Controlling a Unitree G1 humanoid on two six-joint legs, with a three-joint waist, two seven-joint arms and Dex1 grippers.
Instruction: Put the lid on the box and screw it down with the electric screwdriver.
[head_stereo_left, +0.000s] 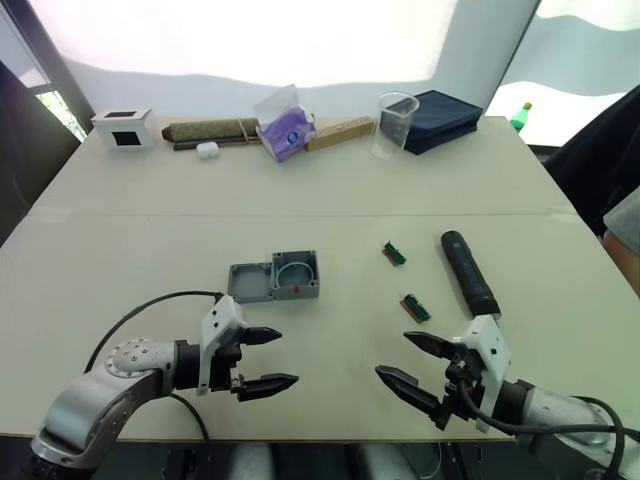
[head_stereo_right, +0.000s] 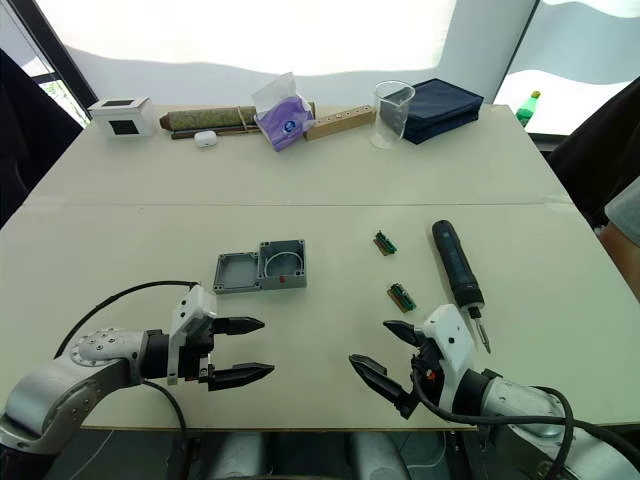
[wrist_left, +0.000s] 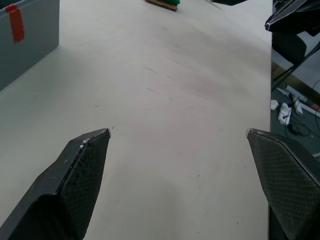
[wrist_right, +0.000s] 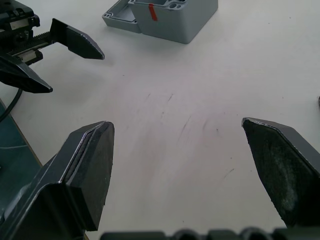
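Note:
The grey box (head_stereo_left: 296, 275) sits open-topped near the table's middle, a red mark on its near side (wrist_right: 152, 12). The grey lid (head_stereo_left: 250, 282) lies flat against the box's left side. The black electric screwdriver (head_stereo_left: 468, 272) lies on the table to the right, tip toward the near edge. My left gripper (head_stereo_left: 268, 360) hovers open near the front edge, just short of the lid, nothing between its fingers. My right gripper (head_stereo_left: 412, 362) is open and empty too, near the front edge, just short of the screwdriver's tip.
Two small green strips (head_stereo_left: 394, 254) (head_stereo_left: 416, 308) lie between box and screwdriver. Along the far edge stand a white box with black window (head_stereo_left: 122, 127), a long dark bar (head_stereo_left: 210, 130), a purple bag (head_stereo_left: 285, 125), a clear beaker (head_stereo_left: 396, 124) and a dark blue case (head_stereo_left: 443, 118).

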